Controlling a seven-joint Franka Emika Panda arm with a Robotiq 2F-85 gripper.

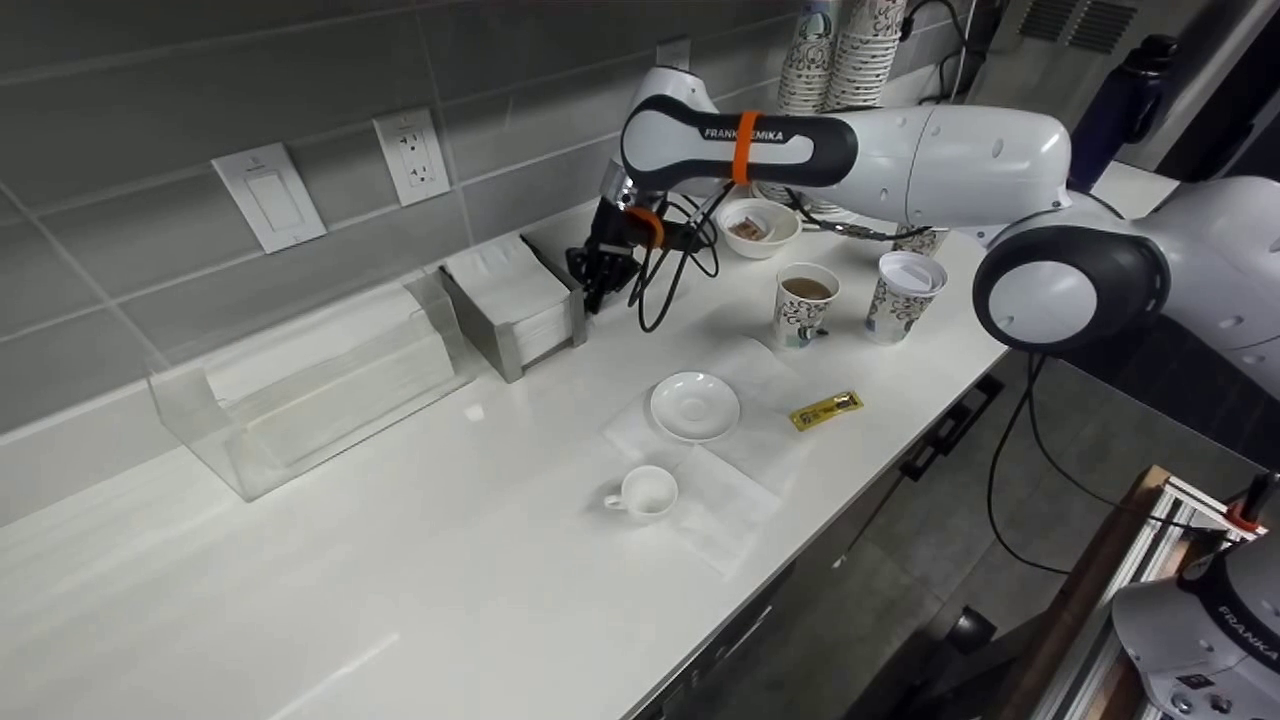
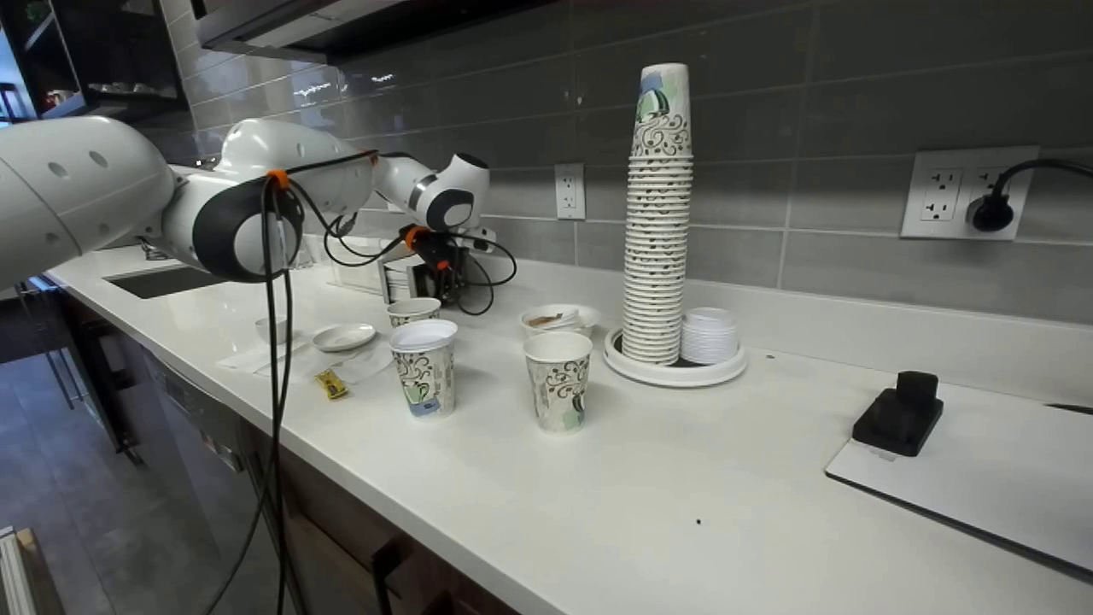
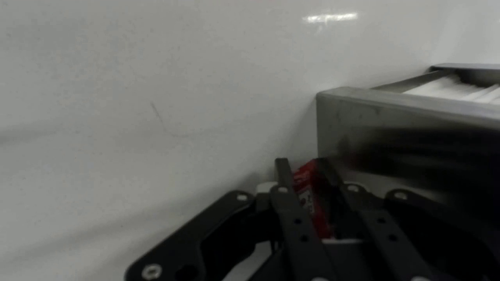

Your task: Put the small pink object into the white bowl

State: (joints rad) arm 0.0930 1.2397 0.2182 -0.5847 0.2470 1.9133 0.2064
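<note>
The small pink object (image 3: 306,199) looks like a red packet with a pale label in the wrist view. It stands between the fingertips of my gripper (image 3: 302,162) and fills the gap, so the gripper looks shut on it. In an exterior view my gripper (image 1: 600,285) is low at the counter beside the napkin holder, and the packet is hidden there. The white bowl (image 1: 785,238) stands apart from the gripper, near the wall, with reddish-brown pieces inside. It also shows in an exterior view (image 2: 531,328), partly behind a paper cup.
The metal napkin holder (image 3: 343,117) is close against the right finger. Paper cups (image 1: 800,320) (image 2: 559,384), a tall cup stack (image 2: 657,239), a white saucer (image 1: 695,408), a small white handled cup (image 1: 645,495) and a yellow packet (image 1: 826,410) are on the counter.
</note>
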